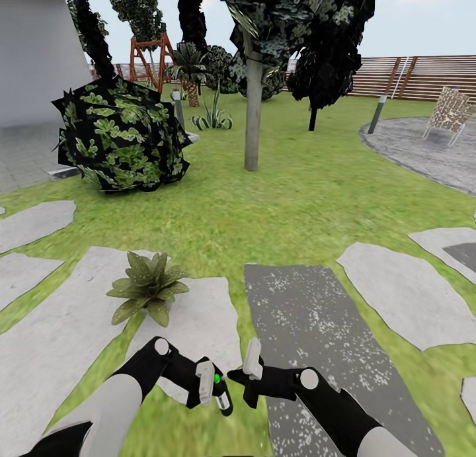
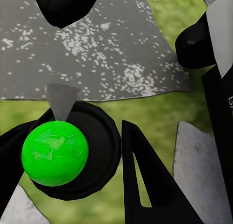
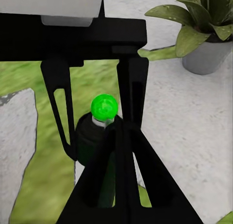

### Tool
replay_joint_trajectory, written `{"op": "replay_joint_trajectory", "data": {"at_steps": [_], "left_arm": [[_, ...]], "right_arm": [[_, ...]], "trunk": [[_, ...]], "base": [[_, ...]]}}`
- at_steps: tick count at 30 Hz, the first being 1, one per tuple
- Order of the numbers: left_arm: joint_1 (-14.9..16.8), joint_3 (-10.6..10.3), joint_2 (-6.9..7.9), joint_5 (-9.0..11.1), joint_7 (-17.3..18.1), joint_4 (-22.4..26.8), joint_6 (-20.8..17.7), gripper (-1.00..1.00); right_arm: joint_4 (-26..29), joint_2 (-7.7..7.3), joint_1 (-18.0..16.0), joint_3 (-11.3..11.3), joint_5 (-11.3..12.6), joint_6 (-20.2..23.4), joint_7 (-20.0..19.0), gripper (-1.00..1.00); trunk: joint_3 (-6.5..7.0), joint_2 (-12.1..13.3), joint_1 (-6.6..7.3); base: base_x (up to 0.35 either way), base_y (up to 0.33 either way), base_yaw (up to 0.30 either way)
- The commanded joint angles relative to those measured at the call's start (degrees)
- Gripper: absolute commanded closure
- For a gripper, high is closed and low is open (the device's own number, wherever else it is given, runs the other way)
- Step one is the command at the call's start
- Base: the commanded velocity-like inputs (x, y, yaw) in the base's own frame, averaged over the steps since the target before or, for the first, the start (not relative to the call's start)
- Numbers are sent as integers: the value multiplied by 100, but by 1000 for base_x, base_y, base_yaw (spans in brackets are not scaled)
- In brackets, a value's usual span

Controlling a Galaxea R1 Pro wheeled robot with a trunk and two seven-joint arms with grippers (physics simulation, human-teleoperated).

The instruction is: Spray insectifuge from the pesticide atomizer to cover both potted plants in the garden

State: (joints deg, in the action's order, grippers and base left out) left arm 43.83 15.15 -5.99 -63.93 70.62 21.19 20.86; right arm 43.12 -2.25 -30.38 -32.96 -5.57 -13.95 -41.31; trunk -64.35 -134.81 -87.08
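In the head view, the atomizer (image 1: 221, 392) is held low between the two arms, over grass beside a pale stone (image 1: 192, 325). The left tool (image 1: 210, 385) is clenched on it; the right tool (image 1: 243, 371) is seen just beside it, and its state cannot be told. A potted plant (image 1: 147, 286) stands on the stone ahead of the left arm. A dark bush (image 1: 119, 134) and a tree trunk (image 1: 252, 106) are seen farther off.

In the left wrist view, the atomizer's green-spotted top (image 2: 55, 152) is gripped between black fingers (image 2: 145, 185), over grass, with a dark speckled slab (image 2: 111, 49) beyond.

In the right wrist view, the atomizer (image 3: 99, 131) is seen between the left tool's fingers (image 3: 130, 88), with the grey pot (image 3: 206, 56) near on the stone.
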Motion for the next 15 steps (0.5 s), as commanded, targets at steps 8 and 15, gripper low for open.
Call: {"op": "replay_joint_trajectory", "data": {"at_steps": [8, 15], "left_arm": [[3, 49, -66, -20, 22, 18, 32, 100], [3, 58, -76, -14, 16, 29, 35, 100]], "right_arm": [[3, -4, -3, -9, -58, -37, 17, 100], [3, -4, -3, -9, -58, -37, 17, 100]], "trunk": [[-5, -2, 1], [-5, -2, 1]], "base": [[0, 0, 0], [0, 0, 0]]}}
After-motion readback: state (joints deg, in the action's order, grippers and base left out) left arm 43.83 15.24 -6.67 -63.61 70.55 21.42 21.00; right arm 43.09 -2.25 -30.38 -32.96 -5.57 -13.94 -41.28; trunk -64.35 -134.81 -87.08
